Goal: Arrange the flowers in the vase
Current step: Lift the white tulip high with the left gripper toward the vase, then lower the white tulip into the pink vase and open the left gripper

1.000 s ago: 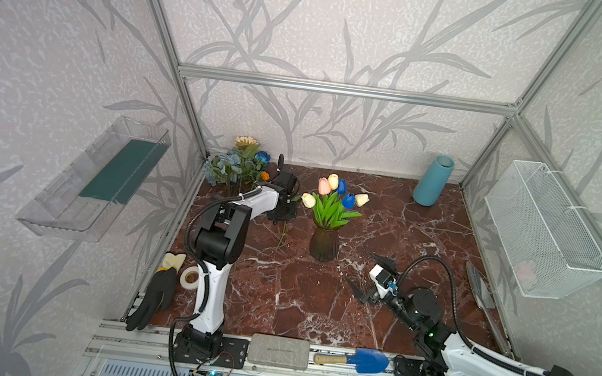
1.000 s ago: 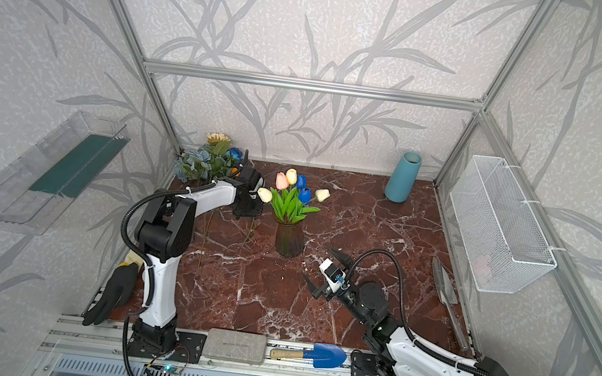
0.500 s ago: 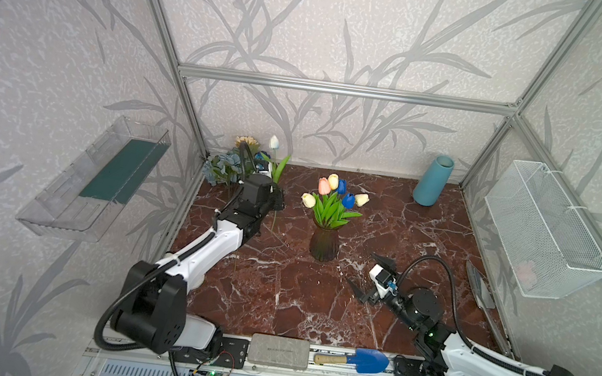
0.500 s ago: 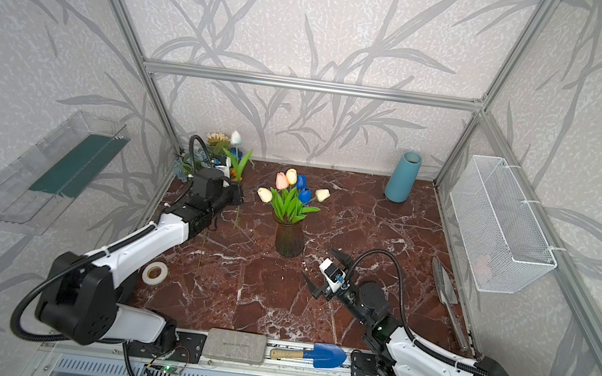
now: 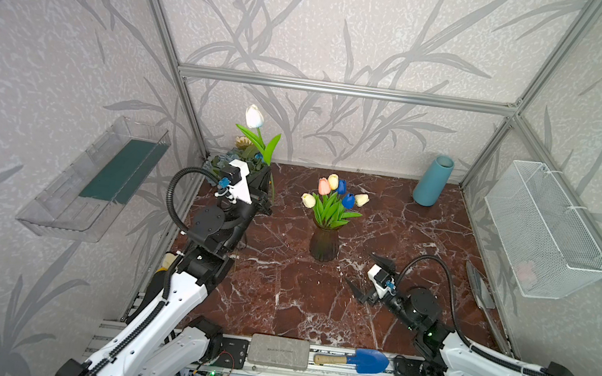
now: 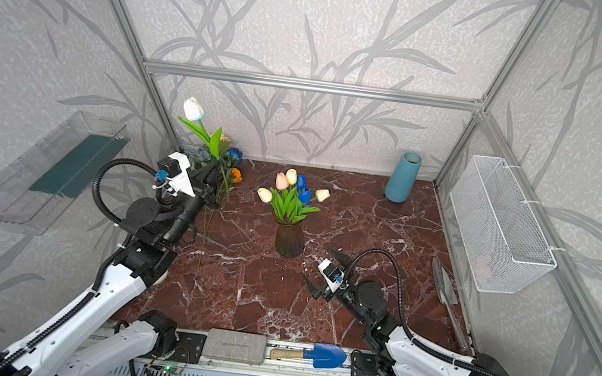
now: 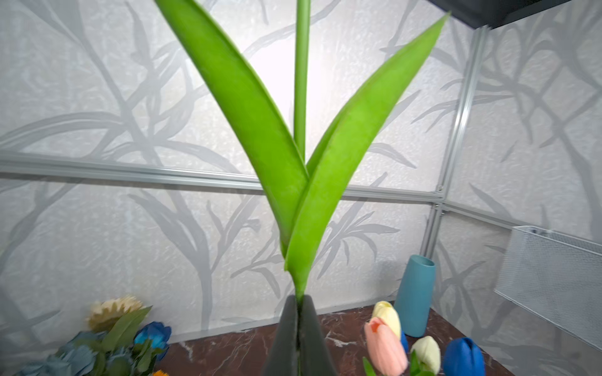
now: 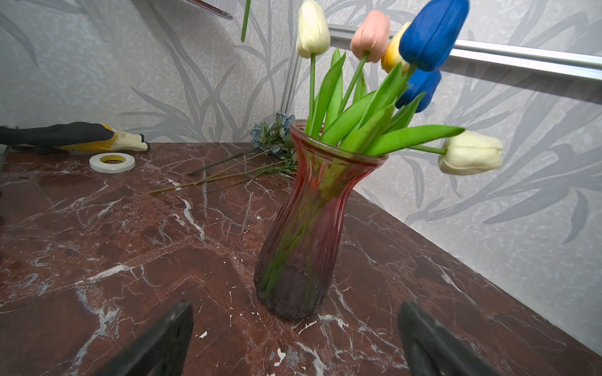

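— Left wrist view: left gripper [image 7: 299,298] clamped on the white tulip [image 5: 254,117], bloom high above it, stem trailing below.
— The vase [image 5: 323,244] sits off to its side, crowded. The right gripper [image 5: 367,273], splayed and empty, isn't steadying it; a snagged stem may tip it.

I see a ribbed, tinted glass vase [image 8: 303,228] on the glossy, veined marble tabletop [image 8: 130,244]. The wire-mesh basket [image 5: 544,226] looks like matt white metal.
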### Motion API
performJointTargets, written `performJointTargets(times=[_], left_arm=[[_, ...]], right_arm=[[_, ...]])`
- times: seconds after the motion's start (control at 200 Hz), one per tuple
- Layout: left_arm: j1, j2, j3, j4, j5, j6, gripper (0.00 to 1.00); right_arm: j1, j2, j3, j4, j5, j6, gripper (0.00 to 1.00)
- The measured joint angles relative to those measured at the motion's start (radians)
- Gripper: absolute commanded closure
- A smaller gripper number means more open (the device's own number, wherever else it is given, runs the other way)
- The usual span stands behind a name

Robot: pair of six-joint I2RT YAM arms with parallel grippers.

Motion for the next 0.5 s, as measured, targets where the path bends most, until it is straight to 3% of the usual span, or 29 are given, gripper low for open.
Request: performJointTargets(times=[0.355,0.5], left_arm=[[-0.097,0.119,0.07,0.051,0.36,-0.034,1.0],[-0.134,0.221,0.081,0.125,0.412,-0.065,1.0]], right_arm=[[0.0,-0.018,0.0,-0.001,0.0,0.0,0.02],[0.0,-0.025,0.0,-0.001,-0.001,0.0,0.02]])
